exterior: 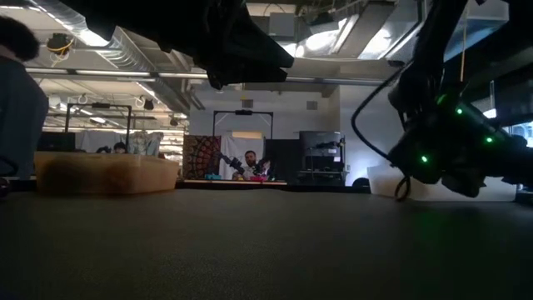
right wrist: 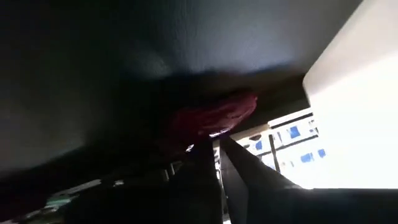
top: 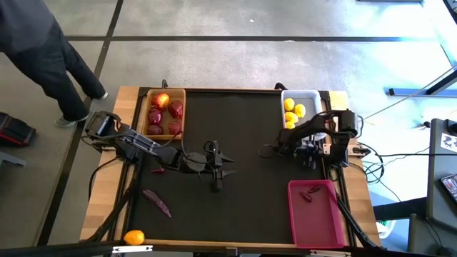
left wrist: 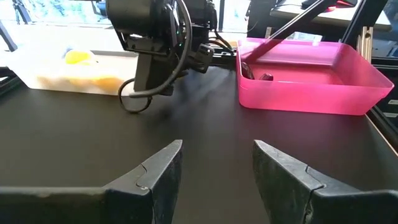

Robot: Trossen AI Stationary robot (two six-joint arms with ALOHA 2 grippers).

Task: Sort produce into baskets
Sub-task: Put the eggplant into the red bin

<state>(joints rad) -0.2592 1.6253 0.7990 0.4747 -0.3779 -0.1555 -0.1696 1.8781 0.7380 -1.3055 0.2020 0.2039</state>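
Purple piece [top: 156, 202] lies behind left end effector [top: 227, 165]

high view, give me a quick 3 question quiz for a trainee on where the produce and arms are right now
1. True or false: the left gripper is open and holds nothing.
2. Multiple choice: which basket holds the yellow fruits? A the tan wooden one, B the white one, C the pink one.
3. Short answer: which arm's gripper is nearer the orange fruit lying outside the baskets?

Key: 1 true. 2 B, the white basket. 3 left.
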